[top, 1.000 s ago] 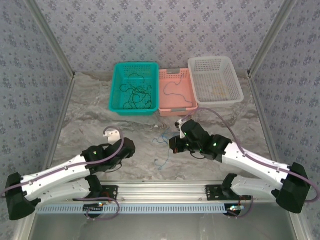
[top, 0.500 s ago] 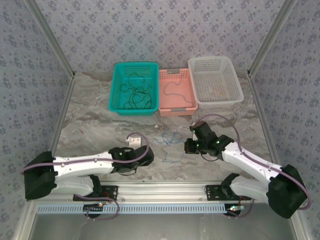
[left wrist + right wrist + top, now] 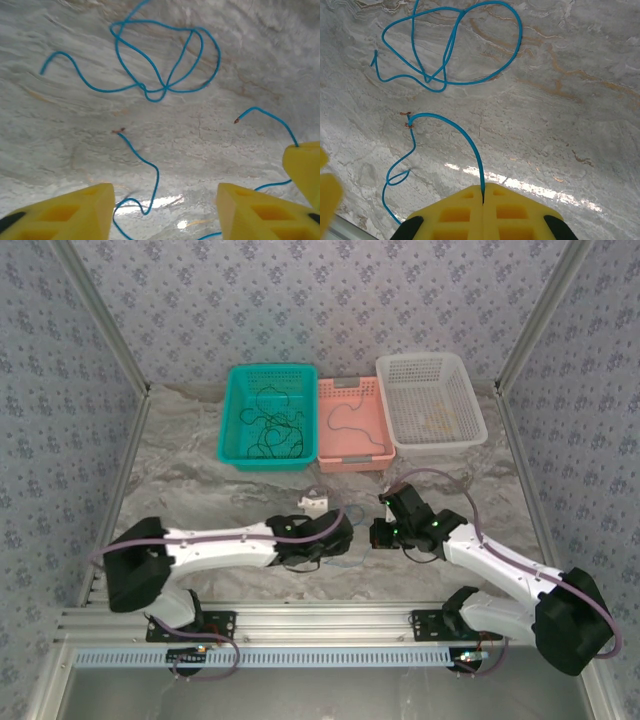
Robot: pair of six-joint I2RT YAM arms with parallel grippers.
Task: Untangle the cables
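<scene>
Cables (image 3: 268, 430), all black, lie in the teal basket (image 3: 272, 369); left jaws gape wide, right jaws pinch a blue cable (image 3: 471, 145).

I take the pink basket (image 3: 352, 465) as my marker. Left of it, a teal basket (image 3: 270, 368) holds black cables (image 3: 268, 430). Right of it, a white basket (image 3: 420, 357) shows a faint yellowish strand (image 3: 435, 422). Inside the pink one lies a dark cable (image 3: 345, 420).

In front of it the table (image 3: 200, 490) is grey-white marble with tan veins, and the blue cables (image 3: 147, 92) there have coppery tips.

The left gripper (image 3: 165, 197) and right gripper (image 3: 483, 192) have yellow fingers. The left arm (image 3: 220, 543) and right arm (image 3: 500, 565) are white with black joints and carry purple-grey hoses (image 3: 425, 473).

Behind the basket, the wall (image 3: 320, 300) is blue-grey, sprinkled with small darker flowers.
</scene>
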